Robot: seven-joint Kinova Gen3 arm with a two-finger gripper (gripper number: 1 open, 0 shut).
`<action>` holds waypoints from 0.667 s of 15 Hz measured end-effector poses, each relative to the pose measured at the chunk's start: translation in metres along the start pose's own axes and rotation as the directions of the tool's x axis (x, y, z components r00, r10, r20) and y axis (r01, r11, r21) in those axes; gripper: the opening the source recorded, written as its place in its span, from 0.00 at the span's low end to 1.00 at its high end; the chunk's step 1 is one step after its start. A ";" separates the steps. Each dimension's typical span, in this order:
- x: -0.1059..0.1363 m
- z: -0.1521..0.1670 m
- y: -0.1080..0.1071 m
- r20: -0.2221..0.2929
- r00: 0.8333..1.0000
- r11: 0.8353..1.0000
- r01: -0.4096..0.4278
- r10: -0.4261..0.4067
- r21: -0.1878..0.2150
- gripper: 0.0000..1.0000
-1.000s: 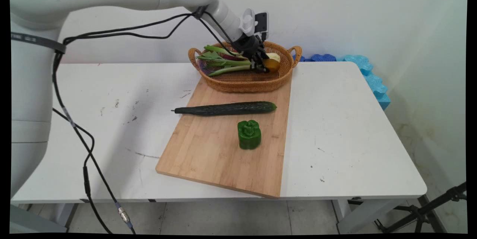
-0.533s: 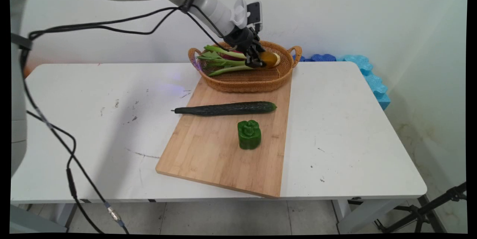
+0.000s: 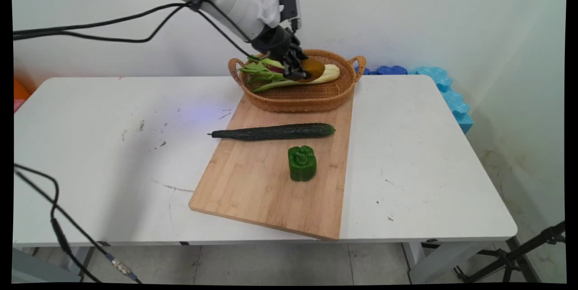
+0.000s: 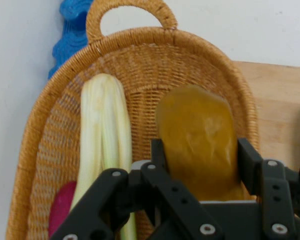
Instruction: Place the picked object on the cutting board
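Gripper: the black two-finger gripper (image 3: pixel 301 72) hangs over the wicker basket (image 3: pixel 336 93), tilted down and to the picture's right in the main view; its fingers (image 4: pixel 158 150) are clamped on a yellow-brown, smooth, rounded piece (image 4: pixel 200 140).
Held piece: the yellow-brown piece (image 3: pixel 312 68) sits between the two fingers and sticks out past their tips; in the hand view one finger presses each of its sides. In the main view it looks lifted off the basket floor, though I cannot tell for certain.
Basket: directly under the gripper, at the far end of the wooden cutting board (image 3: pixel 253 186); one loop handle (image 4: pixel 128 11) shows beyond the held piece in the hand view.
Pale stalk: a long, ribbed, cream-coloured vegetable (image 4: pixel 102 145) lies on the basket floor just beside the held piece, apart from it, running along the gripper's line of sight.
Leafy greens: green stems (image 3: pixel 266 75) lie in the basket next to the gripper, on its arm side.
Purple piece: a magenta bit (image 4: pixel 62 205) shows at the near end of the pale stalk, partly hidden by the linkage.
Cucumber: a long dark cucumber (image 3: pixel 275 131) lies across the board, well below the gripper and apart from it.
Green pepper: a green pepper (image 3: pixel 301 163) stands on the board, farther from the gripper than the cucumber.
Table: the white table (image 3: pixel 429 168) carries the board and basket.
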 end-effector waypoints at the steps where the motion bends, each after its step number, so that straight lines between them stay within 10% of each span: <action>1: -0.002 -0.008 0.005 0.002 1.000 1.000 0.013 -0.013 0.000 0.00; 10: -0.035 -0.062 0.060 0.044 0.991 0.991 0.125 -0.124 -0.044 0.00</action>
